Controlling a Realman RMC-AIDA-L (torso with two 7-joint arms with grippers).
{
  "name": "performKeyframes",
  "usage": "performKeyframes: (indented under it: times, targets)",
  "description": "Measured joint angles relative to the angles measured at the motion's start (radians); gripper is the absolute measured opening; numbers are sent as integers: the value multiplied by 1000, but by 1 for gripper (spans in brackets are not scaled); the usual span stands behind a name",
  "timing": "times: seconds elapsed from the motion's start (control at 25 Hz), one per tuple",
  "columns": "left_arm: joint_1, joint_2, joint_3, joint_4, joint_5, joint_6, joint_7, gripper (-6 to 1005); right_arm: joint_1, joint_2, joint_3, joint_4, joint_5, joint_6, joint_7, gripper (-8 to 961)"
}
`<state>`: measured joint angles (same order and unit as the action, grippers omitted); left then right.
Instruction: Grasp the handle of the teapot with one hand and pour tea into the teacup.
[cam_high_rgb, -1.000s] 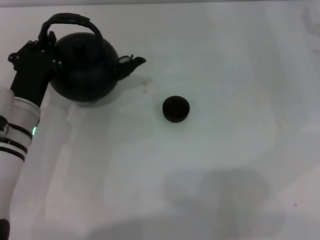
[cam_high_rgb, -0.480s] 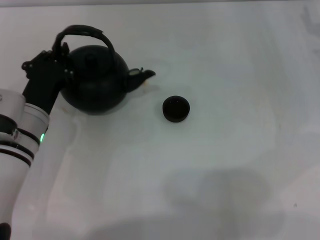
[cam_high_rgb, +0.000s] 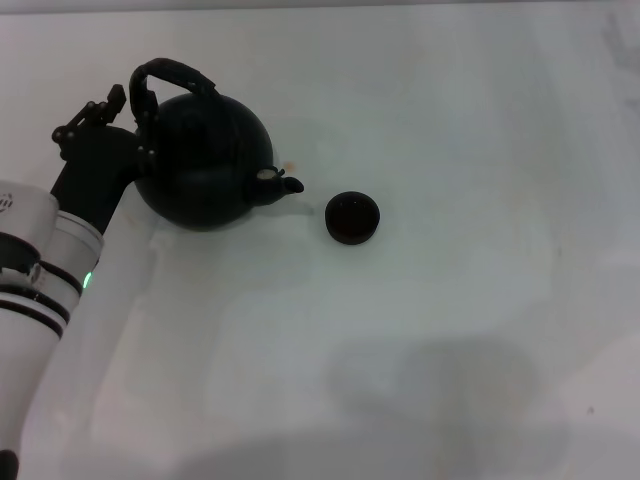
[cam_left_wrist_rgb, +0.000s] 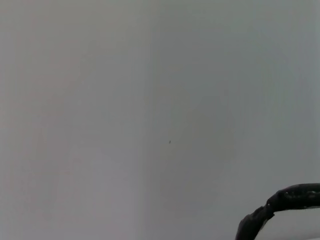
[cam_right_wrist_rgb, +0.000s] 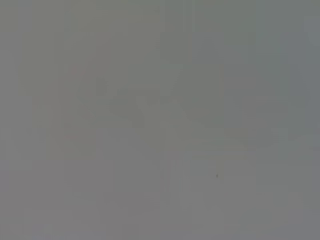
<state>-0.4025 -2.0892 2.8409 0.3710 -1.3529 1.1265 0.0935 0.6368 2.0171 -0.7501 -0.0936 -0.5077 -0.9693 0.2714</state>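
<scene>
Since a second ago the teapot (cam_high_rgb: 205, 160) has travelled toward the teacup (cam_high_rgb: 352, 218) and come to rest upright on the table, its spout (cam_high_rgb: 281, 184) now pointing roughly level toward the cup.

From the head view, the white table (cam_high_rgb: 450, 330) fills the scene. The left arm (cam_high_rgb: 50, 270), white with black bands and a green light, reaches up from the lower left, and its black left gripper (cam_high_rgb: 128, 118) sits at the teapot's rear side, opening to let go of the handle (cam_high_rgb: 165, 75). The large round matte black teapot rests upright on the table directly in front of the gripper, with the arched handle leaning back toward the gripper. The spout tip lies just beside the teacup, with a narrow strip of table showing between them. The small black teacup stands upright on the table, beyond the spout, well away from the gripper. A faint brownish spot (cam_high_rgb: 289, 166) marks the table just above the spout.

The left wrist view shows only pale surface and a curved stretch of the handle (cam_left_wrist_rgb: 280, 205) at one corner. The right wrist view shows blank grey; the right gripper is not visible anywhere.
</scene>
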Motion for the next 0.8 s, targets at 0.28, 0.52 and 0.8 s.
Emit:
performKeyframes:
  times: [0.28,0.52,0.8]
  targets:
    - [18,-1,0,9,12,5,-1,482,0,1,-7,0,0,0,0,832]
    - [67,1,0,13,22,41,-14,660,1,1,-5,0,0,-1,0,832]
    - [171,5,-3,0,24,194,-49,751,1,0,-5,0,0,-1,-1,832]
